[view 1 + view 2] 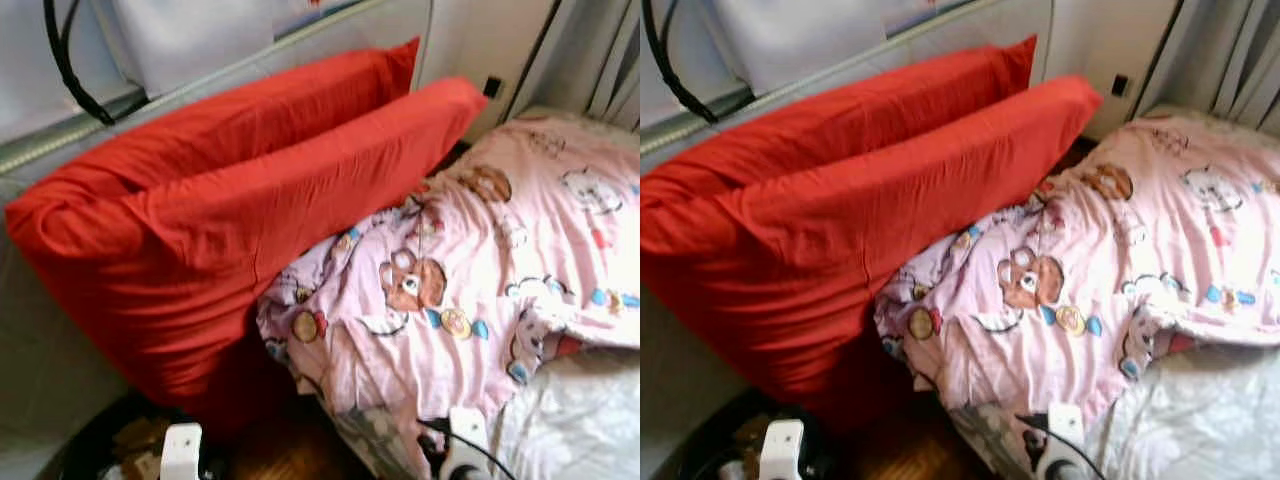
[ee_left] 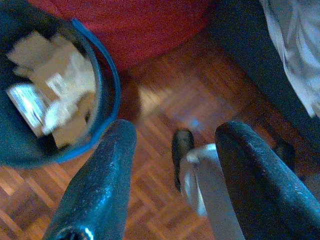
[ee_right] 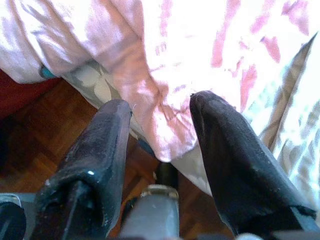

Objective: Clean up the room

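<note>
Pink blanket (image 3: 165, 90) edge just beyond spread right gripper (image 3: 162, 112); left gripper (image 2: 175, 137) likewise spread

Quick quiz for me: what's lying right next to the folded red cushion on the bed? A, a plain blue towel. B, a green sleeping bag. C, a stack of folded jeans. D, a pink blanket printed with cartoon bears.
D: a pink blanket with cartoon bear prints lies crumpled on the bed against the folded red cushion.
</note>
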### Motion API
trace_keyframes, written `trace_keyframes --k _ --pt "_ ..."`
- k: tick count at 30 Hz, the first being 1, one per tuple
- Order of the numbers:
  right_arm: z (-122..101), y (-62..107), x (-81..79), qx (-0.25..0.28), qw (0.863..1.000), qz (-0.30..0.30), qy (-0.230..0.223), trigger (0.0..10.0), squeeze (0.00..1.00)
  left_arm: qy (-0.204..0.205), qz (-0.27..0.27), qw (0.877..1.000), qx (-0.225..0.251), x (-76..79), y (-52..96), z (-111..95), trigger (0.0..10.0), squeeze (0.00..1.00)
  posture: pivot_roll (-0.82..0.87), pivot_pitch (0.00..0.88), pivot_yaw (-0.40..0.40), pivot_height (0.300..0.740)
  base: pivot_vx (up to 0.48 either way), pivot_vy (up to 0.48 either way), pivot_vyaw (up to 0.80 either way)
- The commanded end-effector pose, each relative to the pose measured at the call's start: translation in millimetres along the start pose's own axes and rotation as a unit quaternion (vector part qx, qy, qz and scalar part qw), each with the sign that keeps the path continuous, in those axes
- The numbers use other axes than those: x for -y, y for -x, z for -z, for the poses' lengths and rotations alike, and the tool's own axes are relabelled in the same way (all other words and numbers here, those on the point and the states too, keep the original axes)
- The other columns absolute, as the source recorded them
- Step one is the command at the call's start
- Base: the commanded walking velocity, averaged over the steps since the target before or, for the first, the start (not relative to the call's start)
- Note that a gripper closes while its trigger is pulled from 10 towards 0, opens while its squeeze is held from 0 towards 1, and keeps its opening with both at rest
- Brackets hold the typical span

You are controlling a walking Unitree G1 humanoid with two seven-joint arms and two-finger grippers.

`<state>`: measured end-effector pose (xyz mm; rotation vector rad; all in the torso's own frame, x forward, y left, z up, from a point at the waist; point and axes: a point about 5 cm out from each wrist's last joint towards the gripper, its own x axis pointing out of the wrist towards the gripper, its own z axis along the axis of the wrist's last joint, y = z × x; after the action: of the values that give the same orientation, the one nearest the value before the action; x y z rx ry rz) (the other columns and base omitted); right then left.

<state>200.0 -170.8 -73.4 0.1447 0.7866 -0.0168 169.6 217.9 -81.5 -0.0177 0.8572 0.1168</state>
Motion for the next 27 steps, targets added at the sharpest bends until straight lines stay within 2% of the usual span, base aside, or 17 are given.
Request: trace_keyframes --k 1,7,10,11,12,13,14,15,17,18,20,21,22,23,25,27 --pt "3.1 1.0 -5.1 0.004 1.0 -0.016 0.009 10.0 0.0 0.006 -0.013 1.0 0.004 -4.4 2.6 5.1 10.0 0.0 0.0 0.072 0.006 0.74 0.0 0.0 0.0" --pt "-10.4 1.3 -0.3 0.057 0.998 -0.012 0.003 10.0 0.0 0.03 -0.032 0.998 0.049 -4.6 4.2 0.0 10.0 0.0 0.0 0.06 -0.003 0.74 0.0 0.0 0.0" --pt "-15.0 0.8 -0.6 0.069 0.998 -0.013 0.004 10.0 0.0 0.023 -0.029 0.997 0.06 -3.9 4.4 -2.1 10.0 0.0 0.0 0.054 -0.004 0.74 0.0 0.0 0.0" --pt "-18.5 0.6 -2.1 0.081 0.997 -0.018 0.009 10.0 0.0 0.01 -0.031 0.995 0.097 -6.0 4.3 -13.3 10.0 0.0 0.0 0.048 -0.007 0.74 0.0 0.0 0.0" --pt "-18.5 0.6 -2.1 0.081 0.997 -0.018 0.009 10.0 0.0 0.01 -0.031 0.995 0.097 -6.0 4.3 -13.3 10.0 0.0 0.0 0.048 -0.007 0.74 0.0 0.0 0.0" --pt "-28.7 0.5 -6.9 0.116 0.993 -0.028 0.012 10.0 0.0 -0.009 -0.024 0.966 0.257 -11.8 12.1 -64.3 10.0 0.0 0.0 0.042 -0.009 0.74 0.0 0.0 0.0" --pt "-32.3 0.6 -8.3 0.128 0.991 -0.03 0.011 10.0 0.0 -0.013 -0.021 0.953 0.303 -12.0 17.1 -79.0 10.0 0.0 0.0 0.041 -0.009 0.74 0.0 0.0 0.0" --pt "-36.4 0.9 -9.9 0.142 0.989 -0.032 0.009 10.0 0.0 -0.015 -0.019 0.944 0.328 -10.6 20.8 -88.5 10.0 0.0 0.0 0.039 -0.01 0.74 0.0 0.0 0.0" --pt "-40.8 1.5 -13.8 0.159 0.986 -0.038 0.017 10.0 0.0 -0.026 -0.013 0.94 0.34 -8.4 22.5 -94.1 10.0 0.0 -0.01 0.035 -0.01 0.74 0.0 0.0 0.0" --pt "-41.9 2.3 -18.4 0.167 0.985 -0.046 0.025 10.0 0.0 -0.035 -0.001 0.924 0.38 -0.6 29.1 -102.0 10.0 0.0 -0.01 0.033 -0.011 0.74 0.0 0.0 0.0" --pt "-41.2 3.1 -21.5 0.171 0.983 -0.052 0.026 10.0 0.0 -0.028 0.004 0.905 0.424 7.7 37.6 -109.2 10.0 0.0 0.0 0.031 -0.011 0.74 0.0 0.0 0.0" --pt "-41.1 3.5 -22.4 0.173 0.983 -0.055 0.028 10.0 0.0 -0.025 0.002 0.901 0.434 9.1 39.3 -110.5 10.0 0.0 0.0 0.029 -0.011 0.74 0.0 0.0 0.0" --pt "-40.9 4.0 -23.2 0.175 0.982 -0.056 0.029 10.0 0.0 -0.031 -0.006 0.909 0.416 7.6 37.1 -107.7 10.0 0.0 0.0 0.028 -0.013 0.74 0.0 0.0 0.0" --pt "-41.0 5.0 -24.6 0.181 0.981 -0.056 0.027 10.0 0.0 -0.043 -0.014 0.912 0.409 4.4 42.2 -115.7 10.0 0.0 0.0 0.025 -0.012 0.74 0.0 0.0 0.0" --pt "-42.7 6.4 -25.3 0.194 0.979 -0.054 0.023 10.0 0.0 -0.045 -0.015 0.909 0.413 8.4 49.4 -117.0 10.0 0.0 0.0 0.024 -0.012 0.74 0.0 0.0 0.0" --pt "-47.6 9.2 -25.9 0.218 0.974 -0.052 0.016 10.0 0.0 -0.041 -0.013 0.912 0.408 10.9 54.4 -109.6 10.0 0.0 0.0 0.02 -0.012 0.74 0.0 0.0 0.0"
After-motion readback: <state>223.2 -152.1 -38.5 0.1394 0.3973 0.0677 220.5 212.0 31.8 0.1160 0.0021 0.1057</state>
